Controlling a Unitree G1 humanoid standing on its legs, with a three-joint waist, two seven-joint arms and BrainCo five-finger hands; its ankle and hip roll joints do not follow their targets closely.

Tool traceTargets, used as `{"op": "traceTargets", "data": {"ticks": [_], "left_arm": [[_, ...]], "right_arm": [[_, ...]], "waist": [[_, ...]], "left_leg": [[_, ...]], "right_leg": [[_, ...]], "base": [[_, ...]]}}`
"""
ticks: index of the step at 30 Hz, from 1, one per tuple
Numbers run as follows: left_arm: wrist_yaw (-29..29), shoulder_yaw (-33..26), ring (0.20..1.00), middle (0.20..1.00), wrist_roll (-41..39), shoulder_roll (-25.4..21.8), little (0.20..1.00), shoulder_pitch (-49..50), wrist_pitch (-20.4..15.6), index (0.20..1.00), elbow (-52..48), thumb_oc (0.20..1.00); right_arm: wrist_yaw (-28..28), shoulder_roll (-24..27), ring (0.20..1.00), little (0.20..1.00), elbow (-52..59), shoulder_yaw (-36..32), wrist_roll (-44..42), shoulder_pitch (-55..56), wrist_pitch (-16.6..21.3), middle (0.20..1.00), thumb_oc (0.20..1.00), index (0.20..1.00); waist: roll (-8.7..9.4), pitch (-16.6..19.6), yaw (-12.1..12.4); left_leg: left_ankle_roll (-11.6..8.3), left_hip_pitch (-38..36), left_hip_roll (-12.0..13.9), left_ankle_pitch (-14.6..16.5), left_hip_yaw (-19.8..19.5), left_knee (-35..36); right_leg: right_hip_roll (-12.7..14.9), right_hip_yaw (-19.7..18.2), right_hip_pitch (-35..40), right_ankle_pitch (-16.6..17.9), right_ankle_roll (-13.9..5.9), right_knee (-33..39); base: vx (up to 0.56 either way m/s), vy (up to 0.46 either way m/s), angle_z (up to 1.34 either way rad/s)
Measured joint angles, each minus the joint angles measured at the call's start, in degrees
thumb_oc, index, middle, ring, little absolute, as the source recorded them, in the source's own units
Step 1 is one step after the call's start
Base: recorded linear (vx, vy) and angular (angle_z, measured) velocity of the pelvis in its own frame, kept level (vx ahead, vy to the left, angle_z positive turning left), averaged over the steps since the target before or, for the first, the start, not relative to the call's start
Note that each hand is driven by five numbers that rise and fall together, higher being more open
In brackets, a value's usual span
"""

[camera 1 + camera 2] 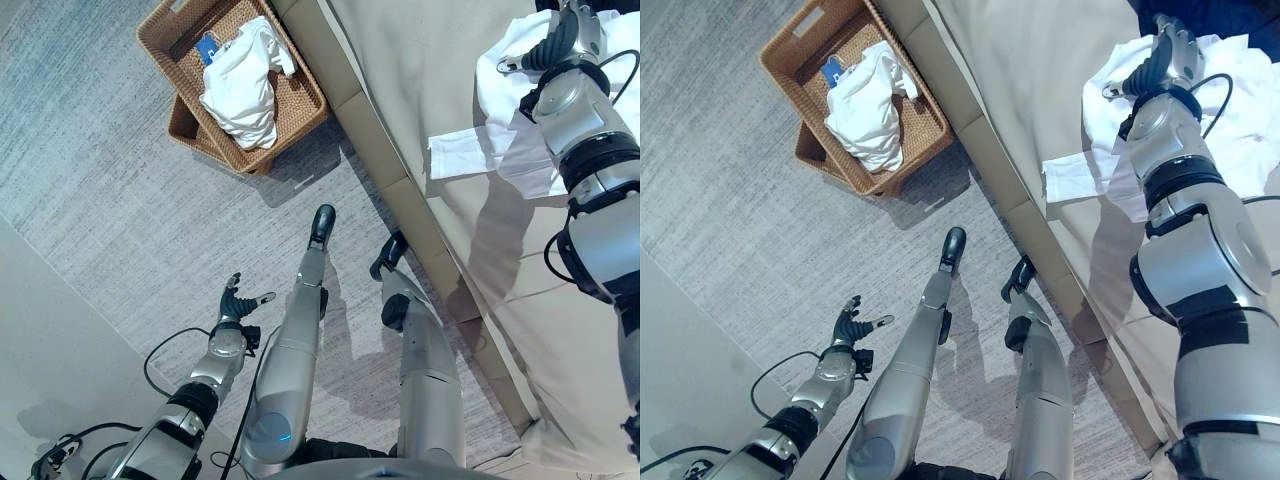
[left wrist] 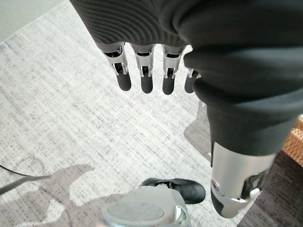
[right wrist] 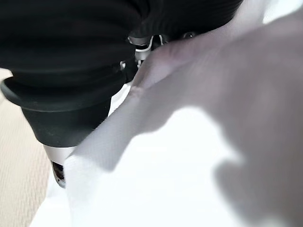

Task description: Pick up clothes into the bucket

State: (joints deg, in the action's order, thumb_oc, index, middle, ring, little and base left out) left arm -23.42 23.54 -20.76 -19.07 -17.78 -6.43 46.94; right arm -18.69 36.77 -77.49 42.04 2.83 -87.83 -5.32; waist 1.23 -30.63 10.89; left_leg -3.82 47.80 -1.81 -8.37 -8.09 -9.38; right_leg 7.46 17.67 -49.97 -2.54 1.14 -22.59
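On the beige bed [image 1: 420, 90], the right hand [image 1: 1168, 55] reaches into a white garment [image 1: 520, 130], its fingers buried in cloth, grip indeterminable. The wicker basket [image 1: 170, 45] already holds white clothes [image 1: 240, 85]. The left hand [image 1: 236, 305] hangs open, idle.

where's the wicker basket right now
In the left eye view the wicker basket sits on the grey carpet at upper left, beside the beige bed, white clothes inside.
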Motion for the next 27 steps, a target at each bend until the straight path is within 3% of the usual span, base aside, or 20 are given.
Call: {"op": "traceTargets", "data": {"ticks": [2, 3, 4, 5, 16, 22, 27], "left_arm": [[0.55, 0.15, 1.000, 1.000, -0.43, 0.23, 1.000, -0.26, 0.01, 1.000, 0.07, 1.000], [0.79, 0.24, 1.000, 1.000, -0.45, 0.40, 1.000, -0.48, -0.02, 1.000, 0.08, 1.000], [0.84, 0.24, 1.000, 1.000, -0.54, 0.53, 1.000, -0.70, -0.01, 1.000, 0.12, 1.000], [0.86, 0.23, 1.000, 1.000, -0.68, 0.60, 1.000, -1.07, -0.07, 1.000, 0.06, 1.000], [-0.01, -0.10, 1.000, 1.000, -0.72, 1.07, 1.000, -1.76, -0.29, 1.000, -0.01, 1.000], [-0.74, -0.26, 1.000, 1.000, -0.66, 0.66, 1.000, -1.86, -0.37, 1.000, -0.88, 1.000], [-0.85, -3.08, 1.000, 1.000, -0.19, 0.29, 1.000, -1.71, -0.29, 1.000, -1.16, 1.000]], "right_arm": [[0.90, -0.11, 0.451, 0.451, 0.10, 1.81, 0.39, -0.88, 0.02, 0.451, 0.451, 0.451], [0.91, -0.01, 0.420, 0.420, 0.11, 1.84, 0.91, -1.20, 0.02, 0.420, 0.420, 0.420], [0.92, 0.01, 0.244, 0.244, 0.11, 1.90, 1.15, -1.54, 0.01, 0.244, 0.244, 0.244], [0.90, 0.03, 0.200, 0.200, 0.74, 2.18, 1.39, -2.18, -0.08, 0.200, 0.200, 0.200], [-1.96, 2.28, 0.200, 0.200, 20.55, 3.76, 1.51, 0.56, 0.05, 0.200, 0.200, 0.200], [-4.29, 6.26, 0.200, 0.200, 27.93, 3.26, 1.46, 1.06, 0.06, 0.200, 0.200, 0.200], [-7.24, 11.51, 0.200, 0.200, 36.11, -2.17, 0.94, 4.48, 0.28, 0.200, 0.200, 0.200]], "waist": [[0.01, 0.01, -0.65], [0.02, 0.02, -0.84], [0.04, 0.04, -0.99], [0.05, 0.04, -1.33], [0.27, 0.14, -5.12], [0.87, 0.25, -6.87], [1.31, 0.08, -7.25]], "left_leg": [[0.09, 0.02, -0.05, -0.07, 0.02, 0.02], [0.10, 0.00, -0.05, -0.07, 0.07, 0.02], [0.16, -0.01, -0.05, -0.12, 0.08, 0.01], [0.25, 0.00, -0.07, -0.28, 0.09, 0.02], [0.37, -2.56, 0.59, -0.41, 1.89, 0.24], [0.69, -2.43, 0.86, -0.61, 2.60, 0.49], [0.94, -3.80, 0.66, -0.79, 3.40, 0.54]], "right_leg": [[0.01, -0.02, -0.01, 0.13, 0.04, 0.08], [0.01, -0.07, -0.01, 0.21, 0.06, 0.13], [0.01, -0.07, -0.01, 0.27, 0.04, 0.14], [-0.01, -0.08, 0.01, 0.31, 0.06, 0.26], [-1.22, -1.43, 3.29, 3.04, 0.16, 4.07], [-1.81, -2.36, 3.81, 4.53, -1.00, 6.53], [-1.76, -3.17, 5.06, 5.50, -0.86, 6.96]], "base": [[0.00, 0.000, 0.00], [0.00, 0.000, 0.00], [0.00, 0.000, 0.00], [0.00, 0.000, 0.00], [-0.06, 0.025, -0.09], [-0.03, 0.029, -0.07], [-0.01, 0.013, -0.06]]}}
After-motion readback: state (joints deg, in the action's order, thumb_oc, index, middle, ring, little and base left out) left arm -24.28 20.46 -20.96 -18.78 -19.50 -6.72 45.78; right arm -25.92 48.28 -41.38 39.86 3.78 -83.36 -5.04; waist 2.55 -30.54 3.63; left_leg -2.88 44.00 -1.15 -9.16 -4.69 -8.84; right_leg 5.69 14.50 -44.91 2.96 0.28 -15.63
